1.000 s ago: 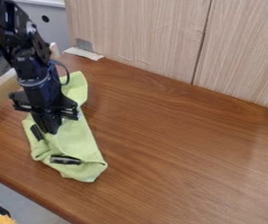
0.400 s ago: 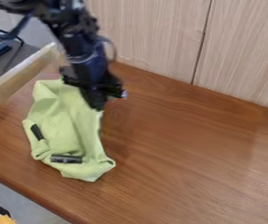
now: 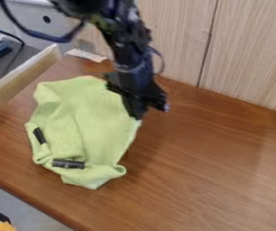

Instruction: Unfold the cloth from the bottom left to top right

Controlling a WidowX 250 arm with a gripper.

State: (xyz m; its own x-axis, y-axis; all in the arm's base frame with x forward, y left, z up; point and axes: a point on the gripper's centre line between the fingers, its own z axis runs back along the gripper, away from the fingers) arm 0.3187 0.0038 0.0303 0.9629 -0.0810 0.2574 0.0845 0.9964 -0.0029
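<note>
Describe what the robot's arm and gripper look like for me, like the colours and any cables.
The arm is black, built of chunky segments, with a bluish tint around part of its lower section. A dark blue cable loops out on its left side in the picture, and a thinner one curves along the other side. The gripper is black too.

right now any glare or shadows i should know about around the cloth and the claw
Camera view: a soft, pale sheen on the right part of the wooden table; a faint shadow on the wood just right of the green cloth, with soft shading in its folds; the claw so dark that its details merge.
</note>
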